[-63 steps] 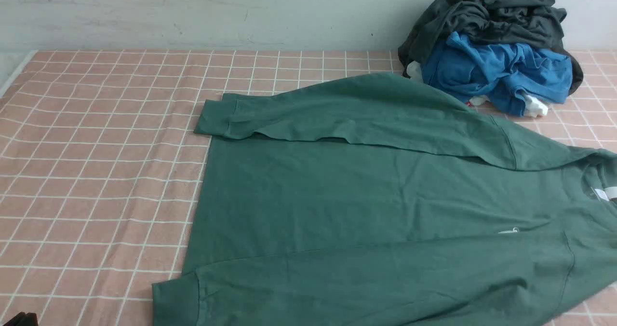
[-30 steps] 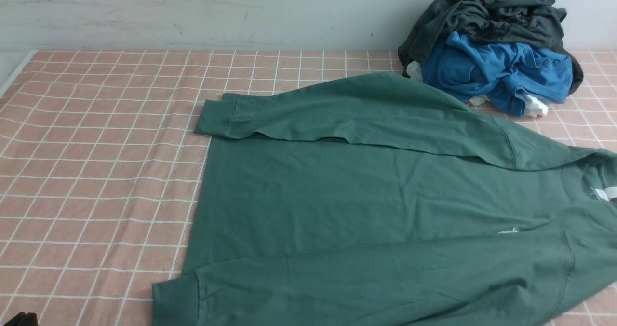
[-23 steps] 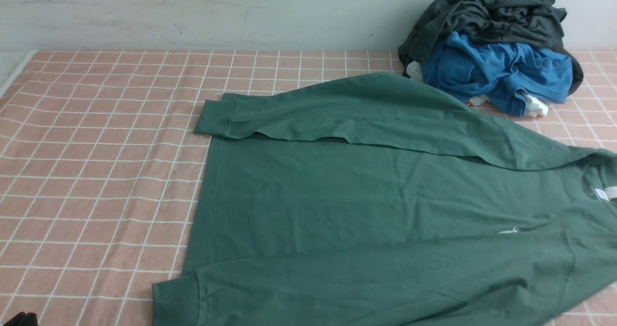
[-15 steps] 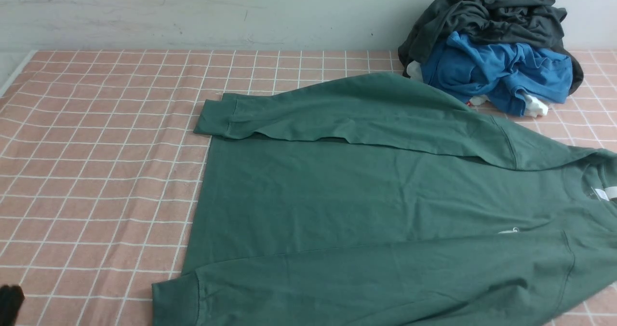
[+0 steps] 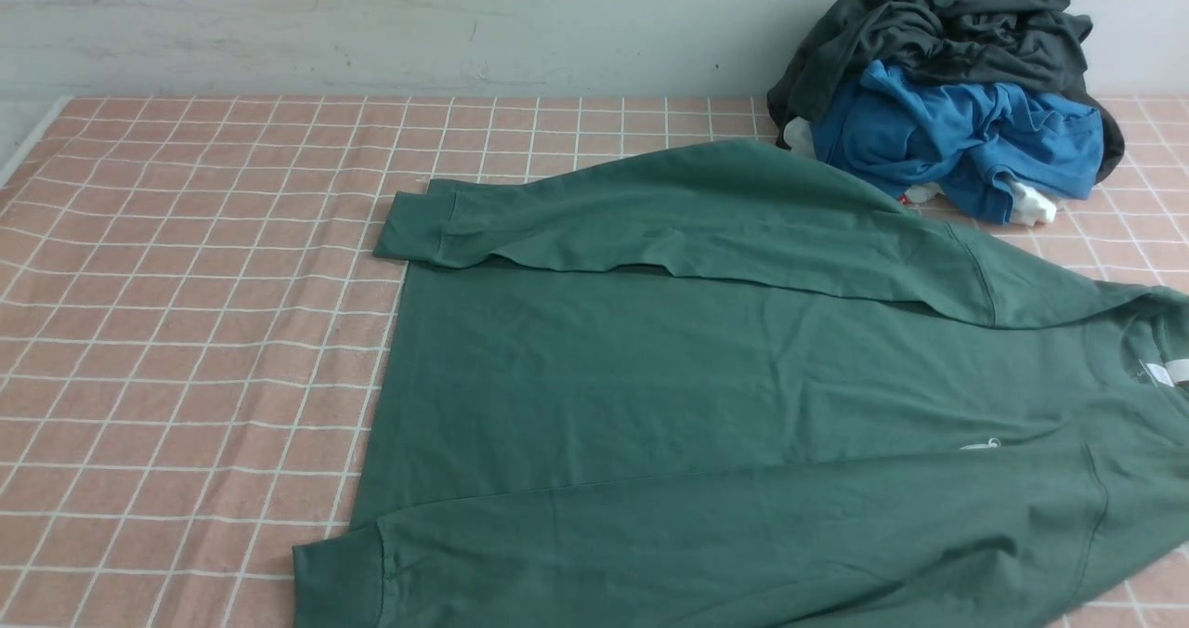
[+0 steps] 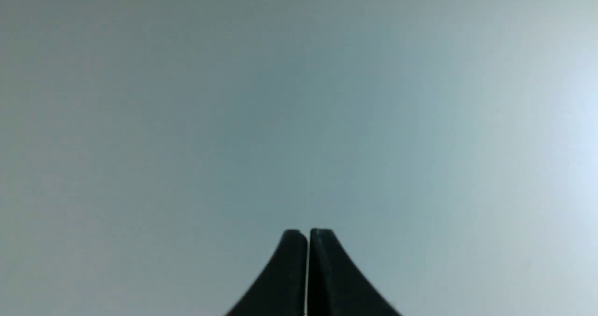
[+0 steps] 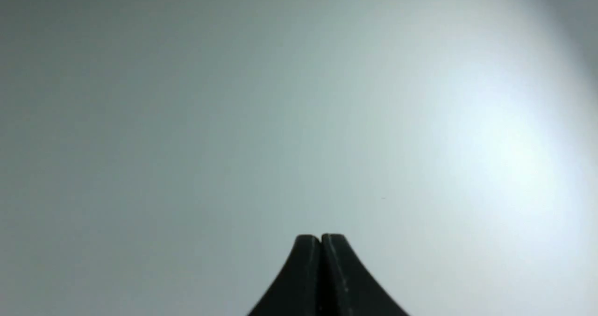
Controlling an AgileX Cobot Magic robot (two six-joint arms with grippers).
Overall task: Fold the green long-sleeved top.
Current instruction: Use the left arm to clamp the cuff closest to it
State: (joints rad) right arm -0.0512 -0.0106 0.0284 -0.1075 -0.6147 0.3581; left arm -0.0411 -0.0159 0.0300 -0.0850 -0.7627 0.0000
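The left gripper [image 6: 308, 233] has its two dark fingers [image 6: 289, 269] pressed flat together, grasping nothing. Ahead of the jaws lies only a plain, pale grey surface, blurred and featureless. The front view does not show this gripper, so how far the garment lies from its jaws cannot be told.

In the front view a pink checked cloth [image 5: 186, 331] covers the table. On it the green long-sleeved top [image 5: 697, 396] lies spread flat with its hem to the left. The far sleeve [image 5: 650, 219] is laid across the body, its cuff [image 5: 418, 228] near the hem. The near sleeve [image 5: 743, 544] and its cuff [image 5: 339, 582] are cut off by the lower edge. To the right sit a tiny white chest mark [image 5: 983, 444] and the neck label [image 5: 1161, 372] – the collar runs out of the picture.

Behind the shoulder a bright blue garment [image 5: 957, 136] is heaped under a dark grey garment [image 5: 947, 24]; the small white pieces [image 5: 1031, 202] at their foot are hard to make out.

The right gripper [image 7: 321, 237] is likewise clenched and empty – only a blank pale surface lies ahead of its jaws.
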